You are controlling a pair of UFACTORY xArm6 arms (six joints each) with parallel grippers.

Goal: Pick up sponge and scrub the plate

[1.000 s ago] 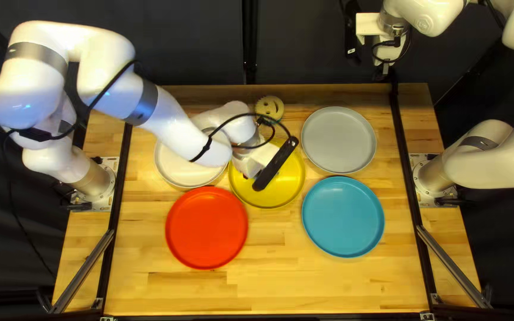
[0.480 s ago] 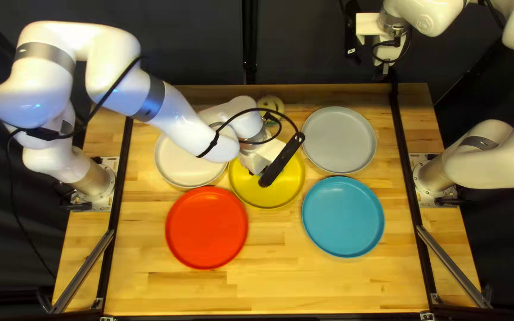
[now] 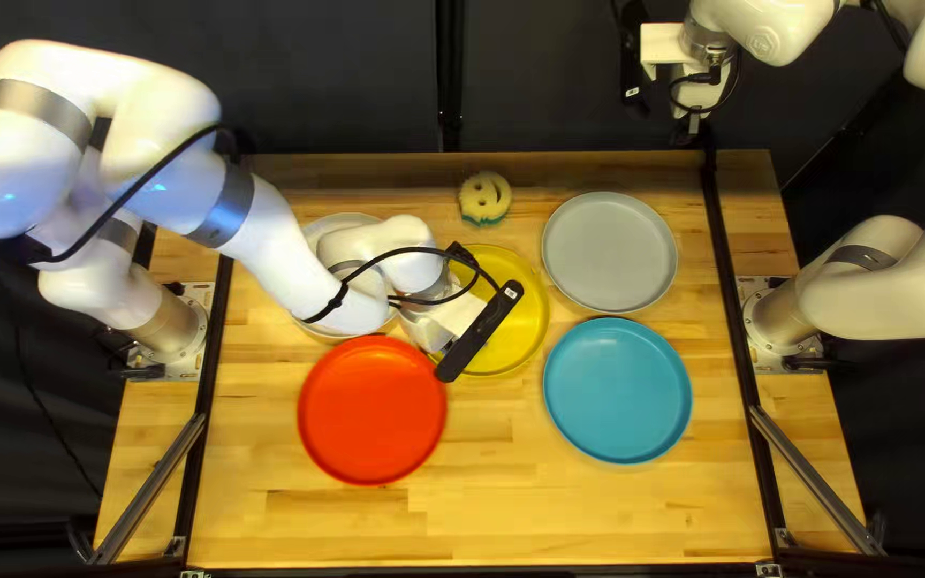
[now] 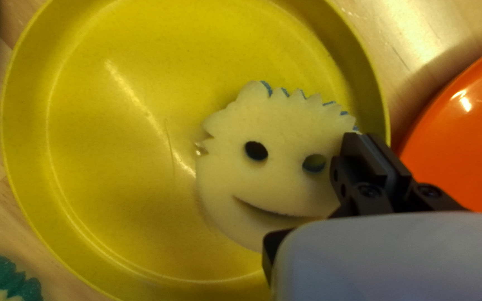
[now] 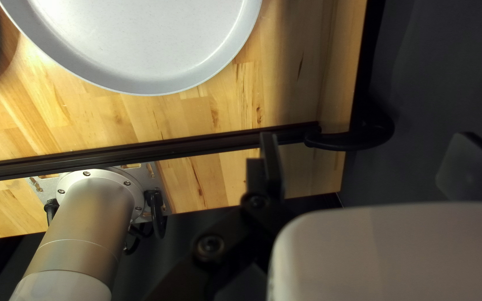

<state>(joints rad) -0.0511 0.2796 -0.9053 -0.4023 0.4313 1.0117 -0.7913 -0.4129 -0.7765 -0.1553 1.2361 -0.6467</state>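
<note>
Top left view: left gripper over yellow plate. 2nd sponge on surface at plate's 12 o'clock. Right gripper hangs past the far edge.

Left wrist view: fingers narrow, pinching smiling sponge at about its 2 o'clock, hair being 12. Sponge inside yellow plate.

Right wrist view: fingers wide apart, nothing between them.

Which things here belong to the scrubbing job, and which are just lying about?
In the job:
blue-edged sponge
yellow plate under it
left claw

Lying about:
green-edged sponge
red plate
blue plate
gray plate
white plate
</note>
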